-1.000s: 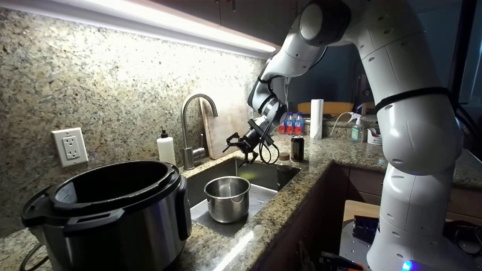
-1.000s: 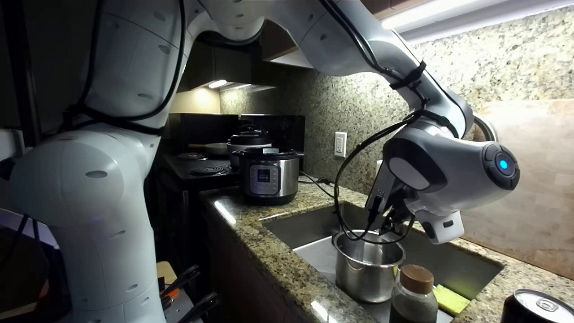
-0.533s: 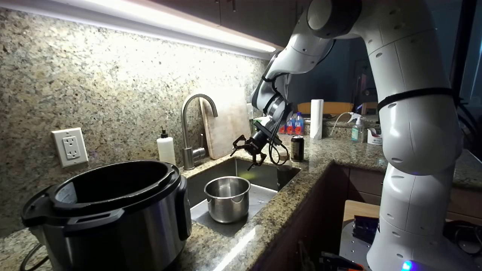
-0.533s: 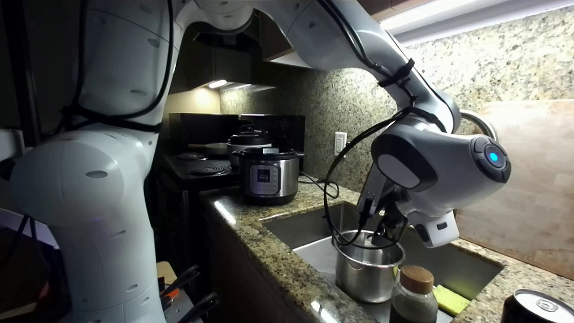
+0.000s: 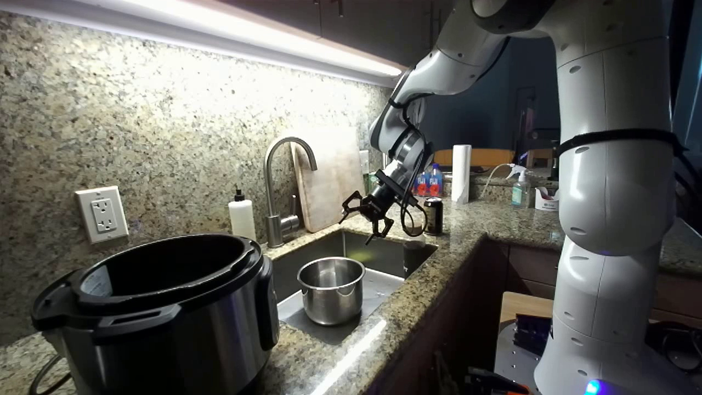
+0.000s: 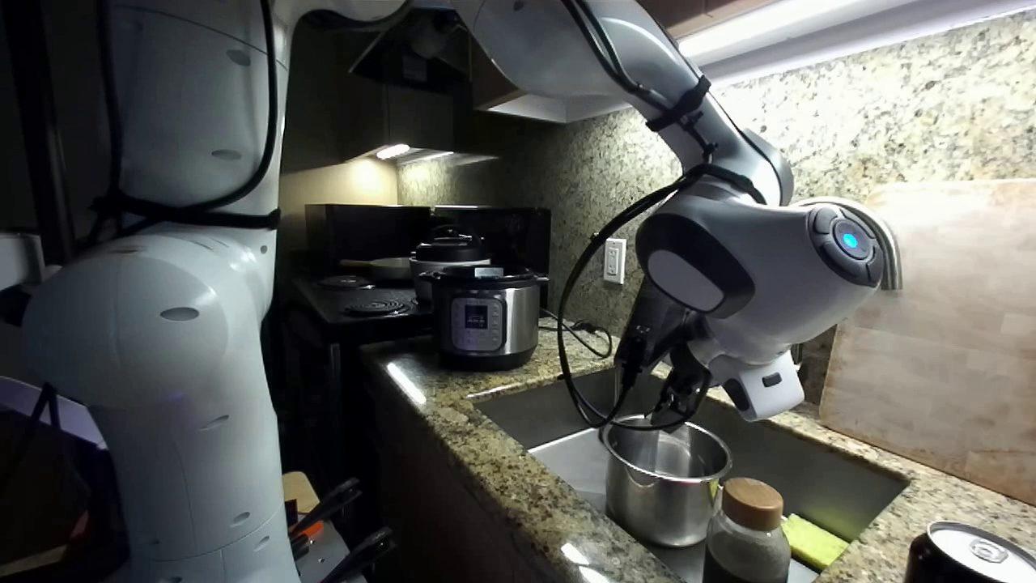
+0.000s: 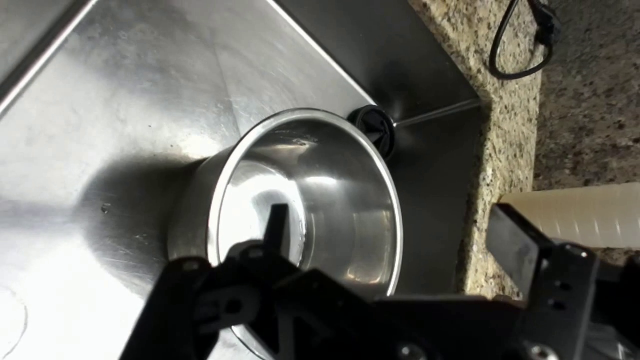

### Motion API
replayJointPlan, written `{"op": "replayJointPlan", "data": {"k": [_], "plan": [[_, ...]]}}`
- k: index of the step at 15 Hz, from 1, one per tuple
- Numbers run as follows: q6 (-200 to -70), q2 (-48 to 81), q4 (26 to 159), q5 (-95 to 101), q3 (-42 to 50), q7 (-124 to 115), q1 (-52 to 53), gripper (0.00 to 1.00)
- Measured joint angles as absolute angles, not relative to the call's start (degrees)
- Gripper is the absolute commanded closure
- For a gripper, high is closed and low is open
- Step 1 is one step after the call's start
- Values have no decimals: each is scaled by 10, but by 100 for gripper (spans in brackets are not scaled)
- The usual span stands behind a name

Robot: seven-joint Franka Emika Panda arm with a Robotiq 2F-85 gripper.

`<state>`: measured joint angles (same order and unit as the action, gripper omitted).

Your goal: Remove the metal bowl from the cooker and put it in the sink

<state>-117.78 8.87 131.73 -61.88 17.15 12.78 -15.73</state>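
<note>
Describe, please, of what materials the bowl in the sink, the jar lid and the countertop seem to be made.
Bowl: shiny metal, probably stainless steel; bright reflections on its wall.
Jar lid: likely wood, rather matte; brown, seemingly grained.
Countertop: polished granite or similar stone; speckled, with glossy light streaks.

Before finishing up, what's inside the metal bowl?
In the wrist view, the metal bowl shows shiny wall and part of its bottom, no object visible. The open claw covers some of the inside; there, I can't tell.
</note>
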Motion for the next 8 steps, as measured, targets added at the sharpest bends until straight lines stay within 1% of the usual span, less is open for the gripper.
{"op": "replayJointPlan", "data": {"k": [8], "plan": [[-1178,59,1338,-607,169,120,-154,0]]}}
